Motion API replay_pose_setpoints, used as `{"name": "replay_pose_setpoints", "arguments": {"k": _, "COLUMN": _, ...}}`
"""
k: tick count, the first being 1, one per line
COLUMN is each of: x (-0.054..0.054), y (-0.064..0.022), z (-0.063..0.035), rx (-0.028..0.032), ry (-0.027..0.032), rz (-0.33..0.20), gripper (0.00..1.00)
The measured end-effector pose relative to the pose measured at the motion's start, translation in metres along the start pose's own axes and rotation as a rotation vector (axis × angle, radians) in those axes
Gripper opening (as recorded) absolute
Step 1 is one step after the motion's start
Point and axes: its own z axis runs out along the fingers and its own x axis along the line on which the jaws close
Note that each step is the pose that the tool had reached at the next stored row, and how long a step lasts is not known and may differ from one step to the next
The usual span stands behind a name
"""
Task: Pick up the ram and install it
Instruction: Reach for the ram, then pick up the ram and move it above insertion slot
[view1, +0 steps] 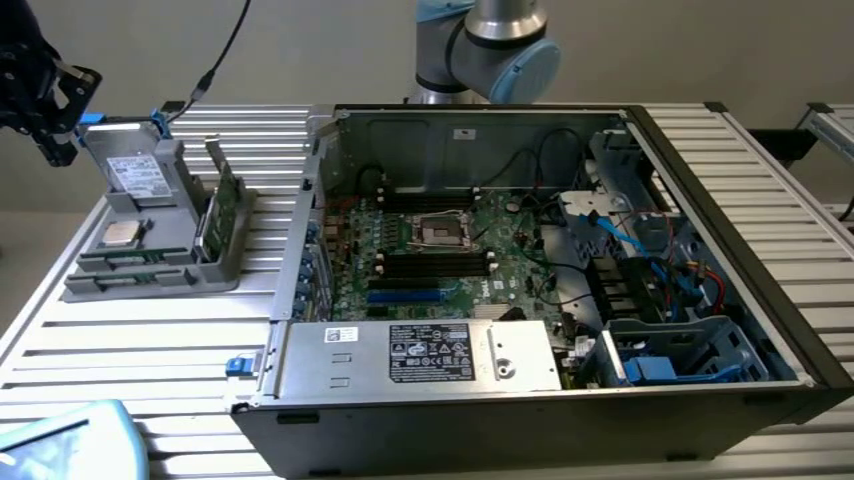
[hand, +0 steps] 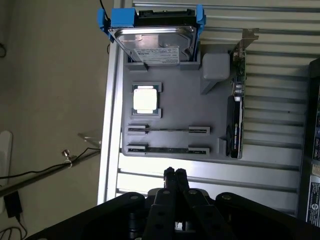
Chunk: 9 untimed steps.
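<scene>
Little is done. The long, thin green ram (hand: 167, 149), edge-on and hard to make out, seems to stand in the grey plastic tray (hand: 172, 107), in the slot nearest the black gripper (hand: 175, 173). The fingers are pressed together, empty, high above the table. Pickup and installation remain.

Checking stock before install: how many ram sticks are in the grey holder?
2. Both stand on edge in the grey holder: one ram stick next to the processor chip, the other ram stick nearer the gripper. None seem hidden there.
</scene>
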Motion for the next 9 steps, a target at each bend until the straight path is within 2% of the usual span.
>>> {"name": "replay_pose_setpoints", "arguments": {"k": 9, "x": 0.0000, "y": 0.0000, "z": 0.0000, "rx": 0.0003, "ry": 0.0005, "rz": -0.005, "gripper": 0.11}}
